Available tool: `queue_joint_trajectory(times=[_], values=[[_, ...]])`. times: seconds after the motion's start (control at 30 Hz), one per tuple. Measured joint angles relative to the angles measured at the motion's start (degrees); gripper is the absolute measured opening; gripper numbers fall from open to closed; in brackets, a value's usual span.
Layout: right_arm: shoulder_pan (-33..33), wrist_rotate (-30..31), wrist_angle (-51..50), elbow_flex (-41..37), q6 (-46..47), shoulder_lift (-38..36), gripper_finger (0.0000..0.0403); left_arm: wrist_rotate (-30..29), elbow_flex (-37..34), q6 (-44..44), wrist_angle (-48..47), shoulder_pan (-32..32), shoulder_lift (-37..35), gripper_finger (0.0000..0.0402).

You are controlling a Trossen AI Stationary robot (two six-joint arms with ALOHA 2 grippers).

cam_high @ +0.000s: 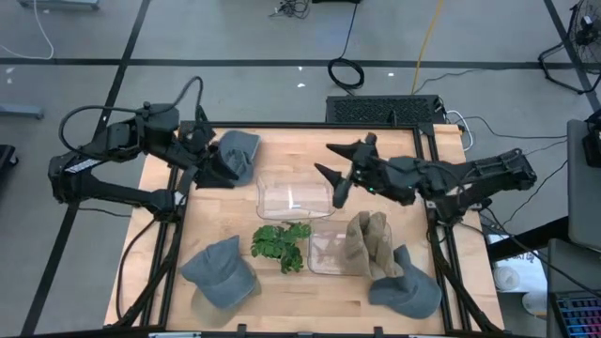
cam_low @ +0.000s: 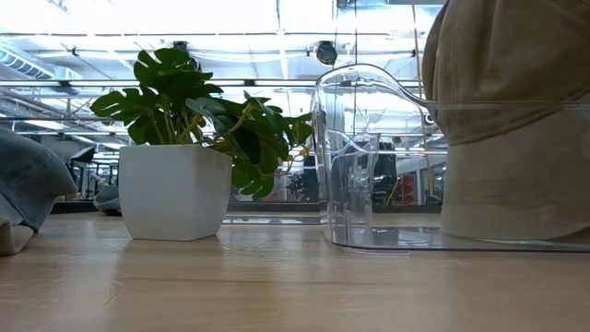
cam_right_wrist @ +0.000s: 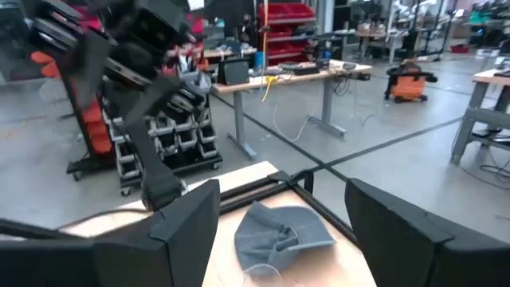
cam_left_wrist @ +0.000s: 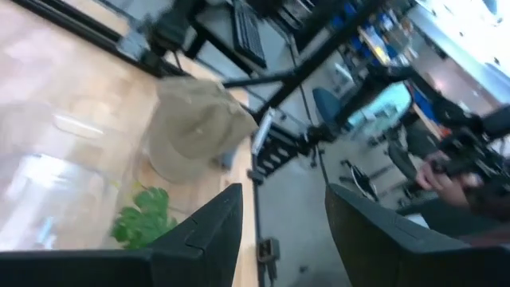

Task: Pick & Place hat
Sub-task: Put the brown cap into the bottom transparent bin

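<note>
Three grey hats lie flat on the table: one at the far left point(cam_high: 240, 150), one at the near left point(cam_high: 221, 274), one at the near right point(cam_high: 409, 289). Tan hats point(cam_high: 367, 244) stand in a clear bin point(cam_high: 324, 252); a second clear bin point(cam_high: 293, 195) sits mid-table. My left gripper point(cam_high: 223, 173) hangs open, raised beside the far-left grey hat, nothing between its fingers point(cam_left_wrist: 199, 239). My right gripper point(cam_high: 334, 165) is open and raised over the right end of the middle bin; in its wrist view the far-left grey hat point(cam_right_wrist: 279, 231) shows past its bare fingers point(cam_right_wrist: 171, 231).
A leafy plant in a white pot point(cam_low: 175, 189) stands near the table's middle, between the near-left hat and the tan-hat bin point(cam_low: 369, 184). Black frame rails edge the table point(cam_high: 282, 126). Bare wood lies near the front edge.
</note>
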Motion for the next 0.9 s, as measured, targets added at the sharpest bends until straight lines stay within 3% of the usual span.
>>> queue_joint_trajectory(times=[0.33, 0.53, 0.7, 0.9], values=[[-1.96, -12.62, 0.46, -1.9, -2.13, -0.15, 0.0259, -6.51, 0.0, -8.63, 1.65, -14.2, 3.7, 0.0186], [-1.98, -17.31, 0.44, -1.9, -3.24, -0.13, 0.0258, 0.91, 0.0, -16.91, 12.41, -20.28, 6.08, 0.0187], [-1.96, -17.85, -0.04, -1.9, -3.1, -0.13, 0.0258, 3.1, 0.02, -31.54, 21.68, -22.82, 9.65, 0.019], [-1.98, -17.82, -2.22, -1.9, -3.46, -0.13, 0.0258, 5.96, 0.04, -36.07, 23.94, -29.6, 14.72, 0.0248]])
